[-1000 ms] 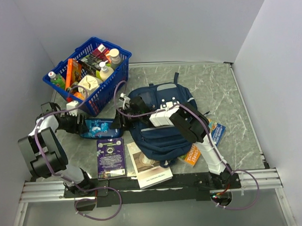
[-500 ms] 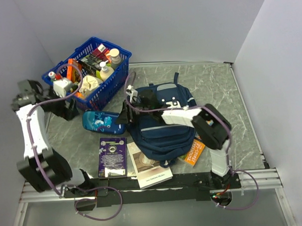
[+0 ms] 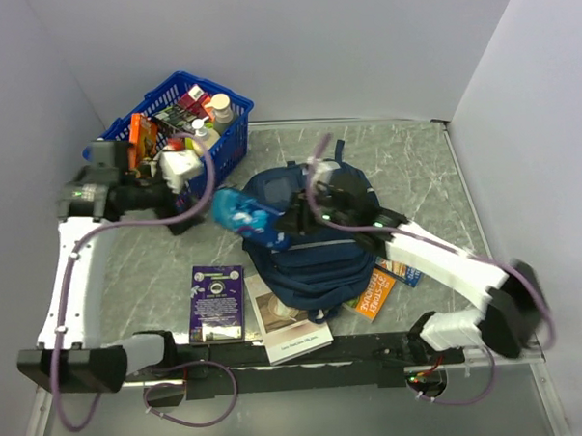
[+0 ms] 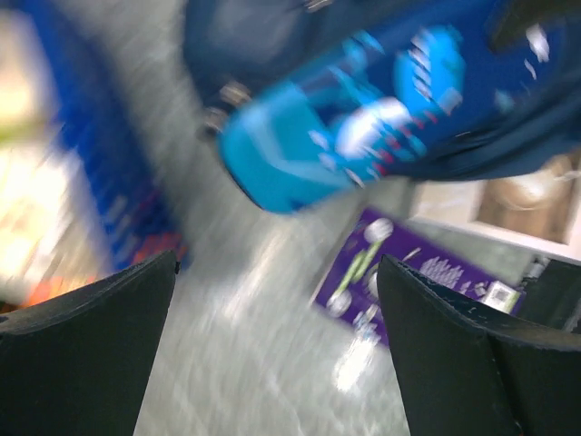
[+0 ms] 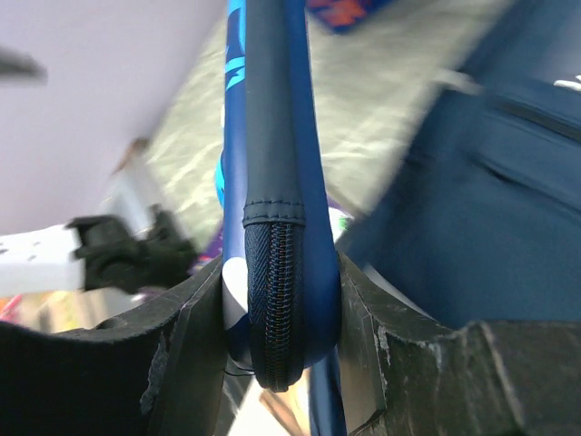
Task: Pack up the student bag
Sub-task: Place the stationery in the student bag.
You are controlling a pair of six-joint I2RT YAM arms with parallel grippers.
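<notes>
Finding: pencil case (image 3: 245,216) lifted off table (image 3: 434,173); right gripper (image 5: 280,309) clamps it beside backpack (image 3: 317,260); left gripper (image 4: 277,272) has let go, jaws wide; insertion pending.

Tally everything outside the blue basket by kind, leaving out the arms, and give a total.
Backpack: 1
Pencil case: 1
Books: 4 (purple book, white book, orange book, blue book, the last two partly hidden)
Total: 6
</notes>
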